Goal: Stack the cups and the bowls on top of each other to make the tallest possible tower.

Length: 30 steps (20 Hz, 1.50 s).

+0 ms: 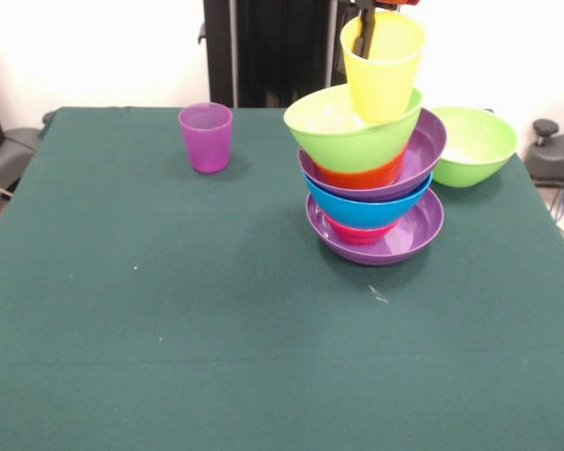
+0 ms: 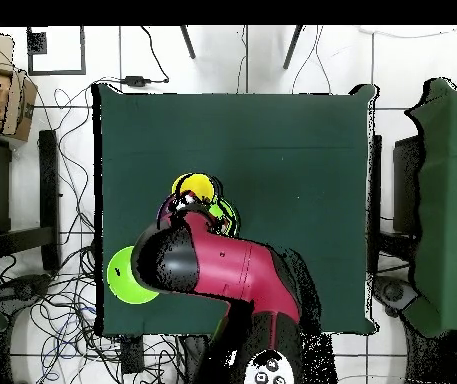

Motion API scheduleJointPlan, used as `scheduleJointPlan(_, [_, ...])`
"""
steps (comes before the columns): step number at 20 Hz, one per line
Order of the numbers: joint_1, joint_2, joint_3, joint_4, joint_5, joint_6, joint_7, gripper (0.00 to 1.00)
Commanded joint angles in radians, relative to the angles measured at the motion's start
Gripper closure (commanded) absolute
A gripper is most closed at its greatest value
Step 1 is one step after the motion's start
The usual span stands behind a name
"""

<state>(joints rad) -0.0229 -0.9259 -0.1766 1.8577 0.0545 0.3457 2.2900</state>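
Atop tower [image 1: 371, 178], yellow cup [image 1: 383, 66] upright, mouth up, slightly tilted; gripper [image 1: 366, 28] grasping its rim.

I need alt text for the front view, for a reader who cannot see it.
A gripper from above holds a yellow cup on a tower of nested bowls: lime green, orange, purple, blue, red-pink and a wide purple base. On the green table, a purple cup stands left and a lime green bowl right.
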Motion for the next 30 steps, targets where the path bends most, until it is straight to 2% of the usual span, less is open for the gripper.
scheduleJointPlan(1, [0.003,0.052,0.068,0.034,-0.087,-0.065,0.018,1.0])
scheduleJointPlan(8, [0.027,0.056,0.04,0.03,-0.089,-0.08,0.042,1.0])
scheduleJointPlan(9, [0.031,0.057,0.035,0.029,-0.088,-0.081,0.046,0.0])
scheduleJointPlan(12, [0.008,0.056,0.059,0.032,-0.086,-0.072,0.019,0.0])
scheduleJointPlan(30, [0.025,0.062,0.045,0.024,-0.081,-0.056,0.027,0.0])
